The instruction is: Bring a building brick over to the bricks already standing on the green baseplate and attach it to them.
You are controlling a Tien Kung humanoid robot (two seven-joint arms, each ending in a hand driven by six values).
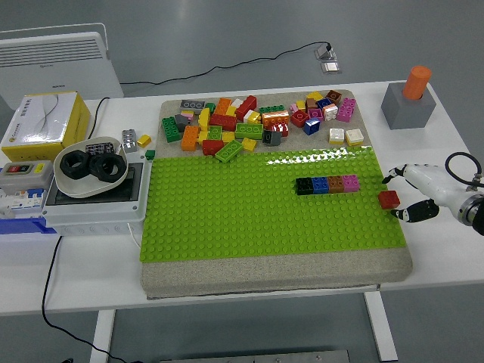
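While the green baseplate [249, 212] lies on a grey mat [280, 276] nearest the table's front edge, the right hand [422, 193] sits just off the plate's right side, fingers spread, with one dark fingertip above and one below a red brick [389, 199]. Whether either fingertip touches the brick I cannot tell; it rests at the plate's right edge, gripped by nothing visible. A little farther in, a short row of joined bricks [327, 184] stands on the plate, running black, blue, brown, pink from left to right, near the red brick but apart from it. Left of the mat, a white bowl [91, 172] of black rings rests on a grey box [91, 200]. Beyond the plate, a heap of loose bricks [257, 121] in many colours covers the mat's far strip. At the far right, an orange cylinder [416, 82] stands upright in a grey block [407, 107]; at the far left sits a yellow carton [44, 123].
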